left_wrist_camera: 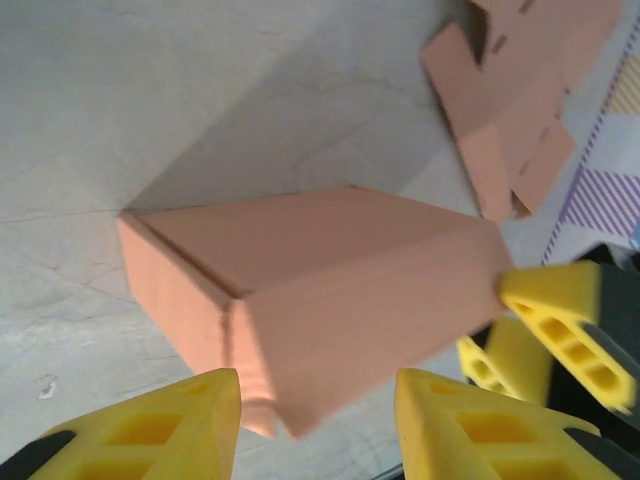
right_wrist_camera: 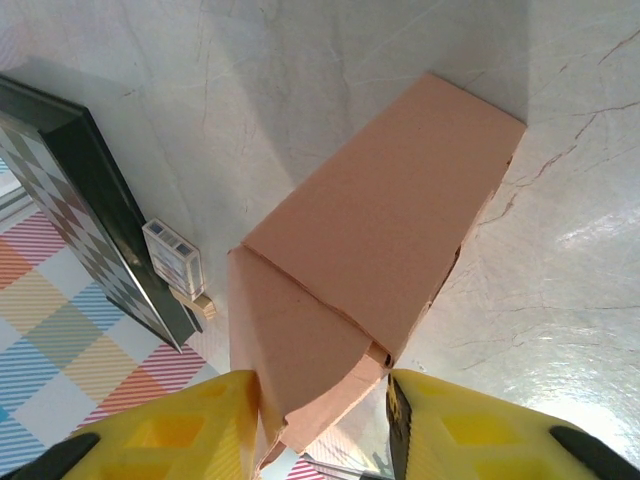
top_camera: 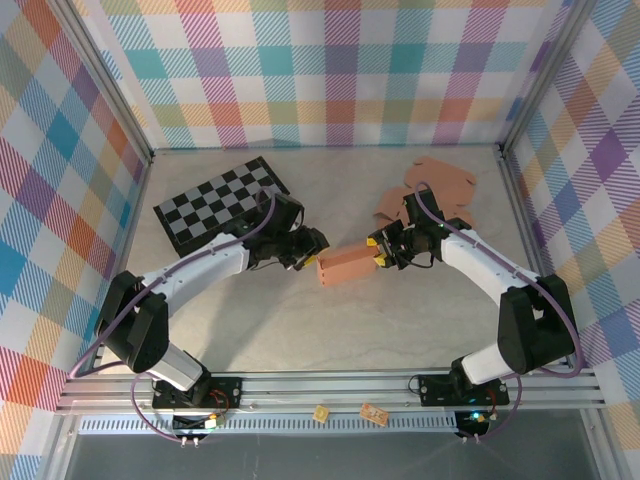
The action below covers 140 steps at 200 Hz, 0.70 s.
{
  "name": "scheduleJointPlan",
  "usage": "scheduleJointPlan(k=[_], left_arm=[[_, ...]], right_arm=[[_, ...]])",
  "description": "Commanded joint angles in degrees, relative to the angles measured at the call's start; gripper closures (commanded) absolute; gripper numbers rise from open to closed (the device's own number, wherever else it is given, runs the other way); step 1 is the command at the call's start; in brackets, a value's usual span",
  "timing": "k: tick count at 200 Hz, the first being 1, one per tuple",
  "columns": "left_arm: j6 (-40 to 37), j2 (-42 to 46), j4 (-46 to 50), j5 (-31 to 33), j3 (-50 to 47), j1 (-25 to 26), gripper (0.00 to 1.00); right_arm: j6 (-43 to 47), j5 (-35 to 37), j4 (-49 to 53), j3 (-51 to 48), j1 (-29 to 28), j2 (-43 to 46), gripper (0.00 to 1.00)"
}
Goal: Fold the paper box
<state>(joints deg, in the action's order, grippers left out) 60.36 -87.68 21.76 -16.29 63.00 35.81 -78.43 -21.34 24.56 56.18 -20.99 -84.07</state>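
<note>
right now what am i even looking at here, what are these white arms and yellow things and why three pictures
These are two robot arms bolted to a table, folding a paper box. The overhead picture comes from a fixed camera above; the other two come from cameras on each wrist, so the yellow shapes are each gripper's own fingers. The left gripper sits at one end of the box with its fingers open just short of it. The right gripper pinches the other end flap between its fingers. Also on the table: a checkerboard and unfolded box blanks.

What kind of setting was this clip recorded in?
Probably a lab test cell, not a home: plaid-printed walls in a metal frame, a checkerboard, and flat box blanks behind the paper box.
</note>
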Motion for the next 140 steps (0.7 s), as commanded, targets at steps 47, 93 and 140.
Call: scheduleJointPlan(k=[47, 93, 140], left_arm=[[8.0, 0.7, -9.4, -2.1, -4.1, -0.7, 0.66], [6.8, 2.4, -7.1, -3.5, -5.9, -0.7, 0.67], [2.9, 3.2, -2.0, -2.5, -4.7, -0.8, 0.62]], right_arm=[[1.1, -0.2, 1.1, -1.8, 0.0, -0.3, 0.64], [1.2, -0.2, 1.5, -1.9, 0.0, -0.5, 0.65], [1.5, 0.1, 2.1, -2.4, 0.0, -0.5, 0.66]])
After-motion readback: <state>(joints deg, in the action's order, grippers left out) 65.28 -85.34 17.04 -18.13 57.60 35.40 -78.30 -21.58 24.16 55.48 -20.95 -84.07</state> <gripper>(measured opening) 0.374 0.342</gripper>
